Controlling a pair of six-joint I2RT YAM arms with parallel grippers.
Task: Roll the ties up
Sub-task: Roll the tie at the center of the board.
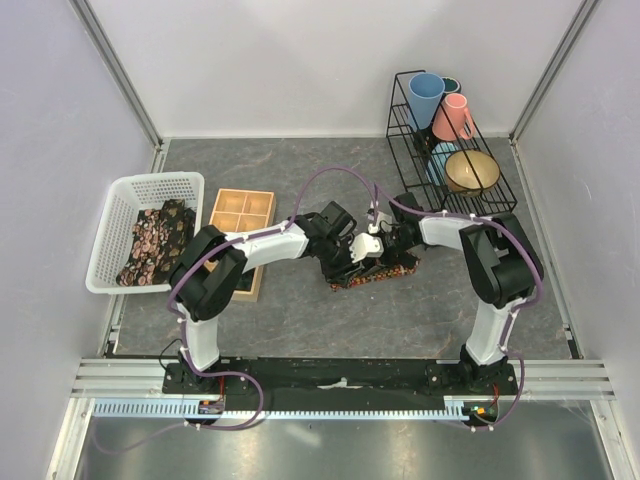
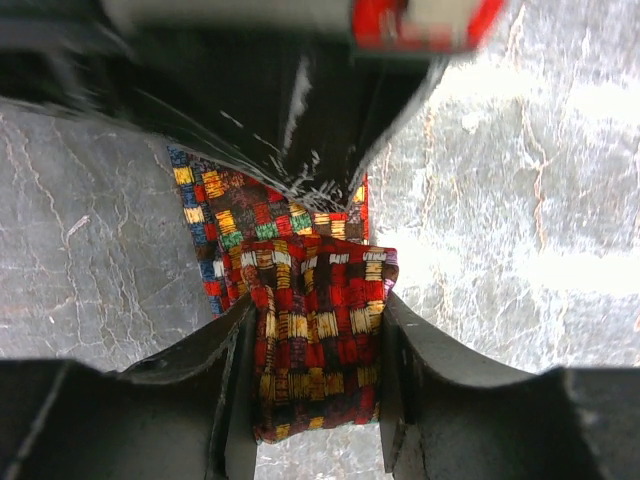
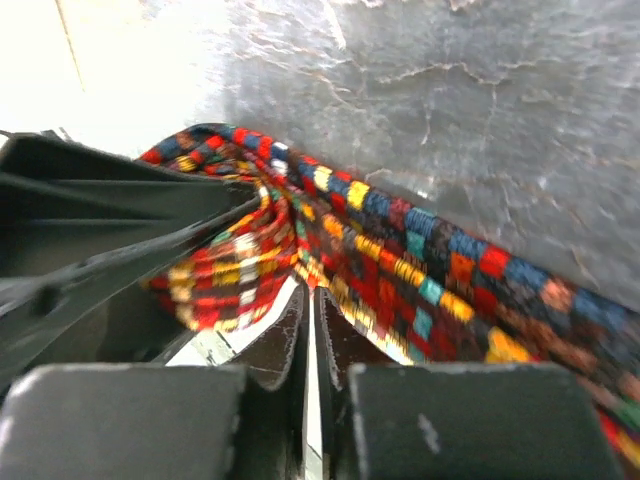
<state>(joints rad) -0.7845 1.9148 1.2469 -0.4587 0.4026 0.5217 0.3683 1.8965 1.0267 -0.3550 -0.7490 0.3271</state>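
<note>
Lying folded — red-and-yellow checked tie (image 2: 315, 340)

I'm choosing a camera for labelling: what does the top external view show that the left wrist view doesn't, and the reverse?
Only the top external view shows the white basket holding more ties, the wooden tray, and the wire rack with cups. Only the left wrist view shows the tie in close-up: its checked weave and its folded end between the fingers of the left gripper. Both views show that tie on the grey table and the right gripper at it.
</note>
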